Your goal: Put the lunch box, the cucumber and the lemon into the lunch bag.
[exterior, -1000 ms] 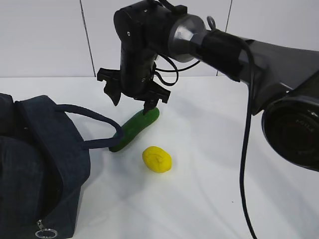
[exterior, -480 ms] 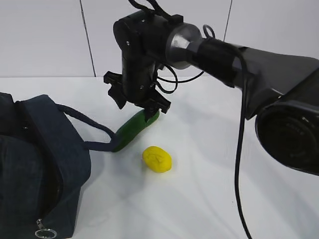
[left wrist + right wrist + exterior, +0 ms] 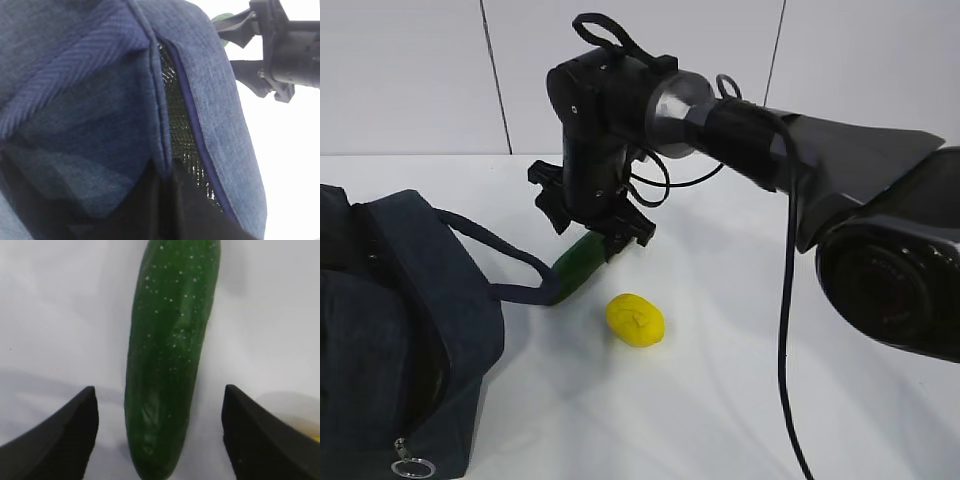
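Right gripper (image 3: 592, 222) hides the cucumber's (image 3: 578, 262) far end.

The cucumber (image 3: 170, 355) lies lengthwise on the white bench (image 3: 60, 315), its rounded end between the two dark fingers (image 3: 55, 440) of the wide-open right end effector (image 3: 160, 440), touching neither.

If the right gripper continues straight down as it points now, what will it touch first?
Most likely the cucumber: it lies between the open fingers of the right gripper, which straddle it. Depth is unclear, so the fingertips may reach the table beside it.
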Action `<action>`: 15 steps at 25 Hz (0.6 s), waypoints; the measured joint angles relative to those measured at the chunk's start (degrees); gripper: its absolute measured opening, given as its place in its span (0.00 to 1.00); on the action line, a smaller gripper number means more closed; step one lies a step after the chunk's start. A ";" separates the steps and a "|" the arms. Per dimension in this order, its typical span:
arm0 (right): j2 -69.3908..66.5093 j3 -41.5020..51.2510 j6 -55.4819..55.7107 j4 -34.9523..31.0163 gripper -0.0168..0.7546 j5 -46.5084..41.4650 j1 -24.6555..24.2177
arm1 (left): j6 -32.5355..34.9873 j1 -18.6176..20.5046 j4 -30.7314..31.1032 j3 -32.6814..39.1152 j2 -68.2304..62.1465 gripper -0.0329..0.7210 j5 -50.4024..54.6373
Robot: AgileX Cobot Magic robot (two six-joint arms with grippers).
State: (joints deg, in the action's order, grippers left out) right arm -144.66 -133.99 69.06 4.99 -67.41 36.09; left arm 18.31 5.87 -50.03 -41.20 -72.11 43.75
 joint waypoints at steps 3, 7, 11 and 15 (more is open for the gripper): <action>-0.31 0.00 0.12 -0.29 0.78 1.74 0.00 | 0.00 0.00 0.00 0.00 0.00 0.04 0.00; -1.07 0.00 0.19 -1.01 0.78 2.36 0.00 | 0.00 0.00 0.00 0.00 0.00 0.04 0.00; -1.22 0.00 0.25 -0.62 0.79 3.09 0.00 | 0.00 0.00 -0.08 0.00 0.00 0.04 0.00; -1.22 0.00 0.35 0.34 0.78 3.20 0.00 | 0.00 0.00 -0.08 0.00 0.00 0.04 0.00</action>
State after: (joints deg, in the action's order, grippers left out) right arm -145.88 -133.99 69.41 5.33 -64.21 36.09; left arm 18.31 5.87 -50.12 -41.20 -72.11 43.75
